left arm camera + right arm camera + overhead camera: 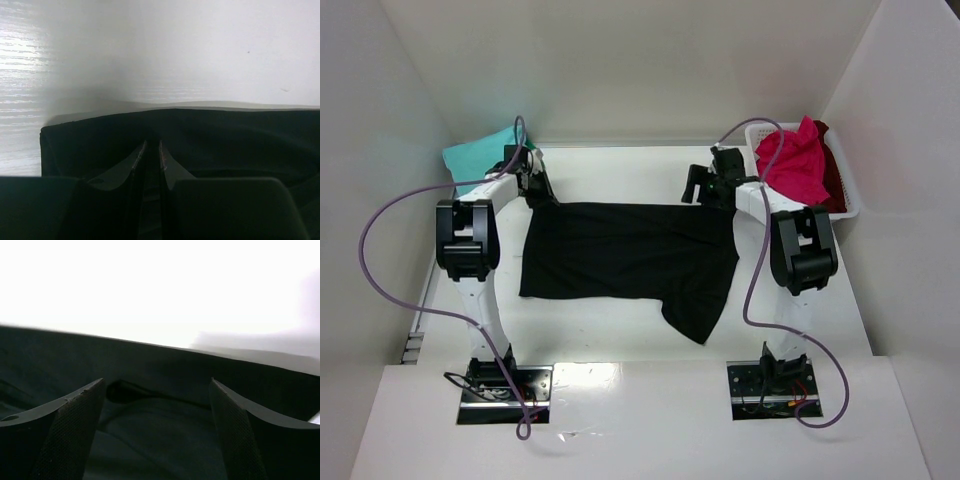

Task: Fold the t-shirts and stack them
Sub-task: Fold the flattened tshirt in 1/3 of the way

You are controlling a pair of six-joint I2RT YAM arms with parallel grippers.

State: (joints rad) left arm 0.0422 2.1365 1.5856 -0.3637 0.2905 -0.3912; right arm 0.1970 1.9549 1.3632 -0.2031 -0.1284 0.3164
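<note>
Overhead view, with wrist views. The black t-shirt (620, 255) lies spread across the middle of the bench (620, 345), its long upper edge nearly straight and one part trailing toward the lower right. It is not yet folded into a compact packet.

The left gripper (152, 145) sits at the upper-left corner of this shirt. Its fingers are drawn almost together, leaving a narrow dark slit. Whether cloth is nipped in that slit cannot be told.

The right gripper (157, 382) hovers at the upper-right corner with its fingers wide apart and dark cloth showing below and between them. It holds nothing.

A teal t-shirt (480, 152) rests at the upper left of the frame. A pink-red t-shirt (792, 165) is heaped in the white basket (852, 195) at the upper right. Both are well apart from the work in hand.

The step in hand appears to be taking hold of the far edge of the black shirt for a fold. The next move probably calls for the right gripper to descend and clamp its corner. Both corners could then be raised together and carried evenly toward the near hem, so that the cloth does not skew or bunch.
</note>
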